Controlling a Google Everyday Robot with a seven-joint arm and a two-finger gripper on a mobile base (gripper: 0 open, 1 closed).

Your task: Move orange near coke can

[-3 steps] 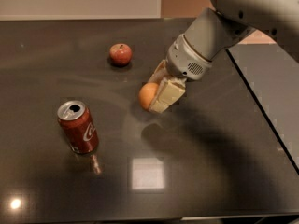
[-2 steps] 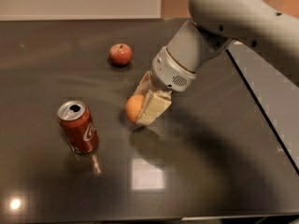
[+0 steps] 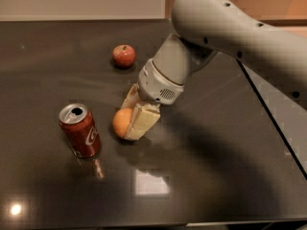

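The orange [image 3: 122, 122] is held between the cream fingers [image 3: 141, 122] of my gripper [image 3: 128, 124], low over the dark table [image 3: 216, 166]. The gripper is shut on the orange. The red coke can [image 3: 80, 131] stands upright to the left, a small gap away from the orange. My grey arm [image 3: 230, 37] reaches in from the upper right. Whether the orange touches the table is not clear.
A red apple [image 3: 123, 55] with a stem sits farther back on the table. The table's right edge [image 3: 273, 123] runs diagonally, with a lighter surface beyond it. Bright light reflections show on the table near the front.
My gripper has carried the orange left and toward the front, ending close beside the coke can. The can and the apple have not moved.
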